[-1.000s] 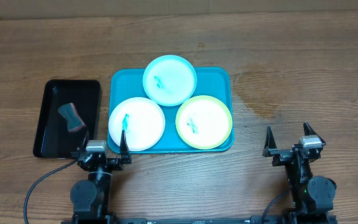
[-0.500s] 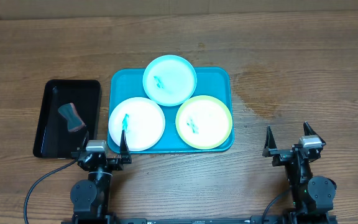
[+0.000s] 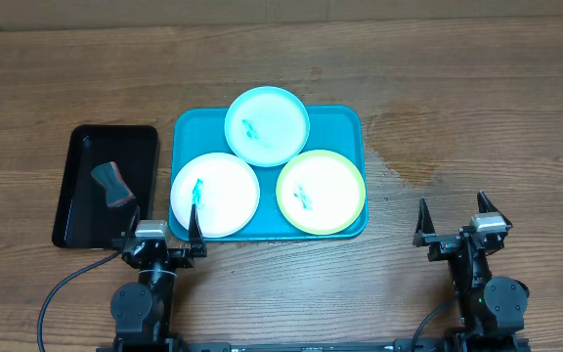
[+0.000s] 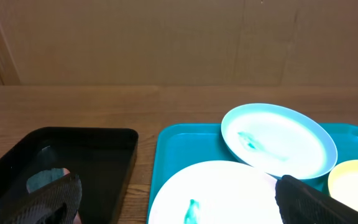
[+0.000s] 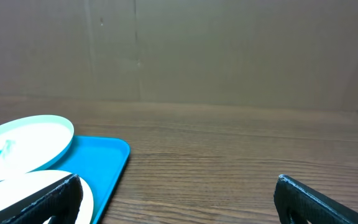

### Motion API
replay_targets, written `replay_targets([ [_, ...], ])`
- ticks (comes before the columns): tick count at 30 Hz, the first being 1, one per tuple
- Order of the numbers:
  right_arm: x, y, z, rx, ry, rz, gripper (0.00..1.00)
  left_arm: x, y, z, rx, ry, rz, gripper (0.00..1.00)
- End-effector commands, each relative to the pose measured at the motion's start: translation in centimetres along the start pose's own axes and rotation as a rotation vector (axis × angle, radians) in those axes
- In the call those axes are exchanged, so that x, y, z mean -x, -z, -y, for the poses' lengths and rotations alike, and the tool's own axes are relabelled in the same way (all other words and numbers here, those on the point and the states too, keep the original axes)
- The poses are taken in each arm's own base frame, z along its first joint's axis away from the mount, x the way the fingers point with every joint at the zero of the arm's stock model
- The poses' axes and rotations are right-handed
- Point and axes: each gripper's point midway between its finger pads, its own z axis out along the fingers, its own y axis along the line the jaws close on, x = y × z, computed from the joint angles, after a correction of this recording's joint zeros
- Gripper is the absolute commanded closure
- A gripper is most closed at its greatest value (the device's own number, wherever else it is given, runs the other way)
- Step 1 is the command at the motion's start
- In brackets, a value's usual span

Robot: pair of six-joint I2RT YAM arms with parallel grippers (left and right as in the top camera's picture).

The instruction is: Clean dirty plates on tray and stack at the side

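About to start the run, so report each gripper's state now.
Left gripper: open, holding nothing.
Right gripper: open, holding nothing.

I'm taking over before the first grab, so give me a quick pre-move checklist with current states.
1. All on the turquoise tray, the white plate, light blue plate and yellow-green plate: ok.
2. Plates clean: not ok, teal smears on each.
3. The left end effector open, empty: ok.
4. The right end effector open, empty: ok.
5. The dark wiping block in the black tray: ok.
6. Plates free of each other's rims: cannot tell.
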Motion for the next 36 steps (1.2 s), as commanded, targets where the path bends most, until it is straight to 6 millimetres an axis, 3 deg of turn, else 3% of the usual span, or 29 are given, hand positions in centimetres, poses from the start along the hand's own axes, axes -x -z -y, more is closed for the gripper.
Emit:
replay_targets([
  [1, -0.1, 0.0, 0.2, -0.009, 0.004, 0.005, 0.0, 0.1, 0.0, -0.1, 0.006, 0.009, 0.008, 0.0],
  [19, -0.1, 0.0, 0.2, -0.009, 0.004, 0.005, 0.0, 0.1, 0.0, -0.1, 0.006, 0.009, 0.008, 0.0],
  [22, -0.1, 0.0, 0.2, -0.009, 0.004, 0.005, 0.0, 0.3, 0.1, -0.8, 0.053, -0.041, 0.018, 0.0],
  [25, -0.1, 0.0, 0.2, -0.009, 0.004, 0.005, 0.0, 2.4, 0.2, 0.4, -0.022, 0.024, 0.1, 0.0],
  [29, -0.1, 0.0, 0.2, -0.009, 0.004, 0.005, 0.0, 7.7, 1.5, 2.5, -0.154, 0.087, 0.316, 0.0],
  [33, -0.1, 0.0, 0.2, -0.009, 0.004, 0.005, 0.0, 15.4, 5.9, 3.3, -0.232, 0.092, 0.67, 0.01],
  [36, -0.1, 0.0, 0.2, -0.009, 0.004, 0.005, 0.0, 18.9, 8.6, 3.3, -0.241, 0.077, 0.81, 0.0],
])
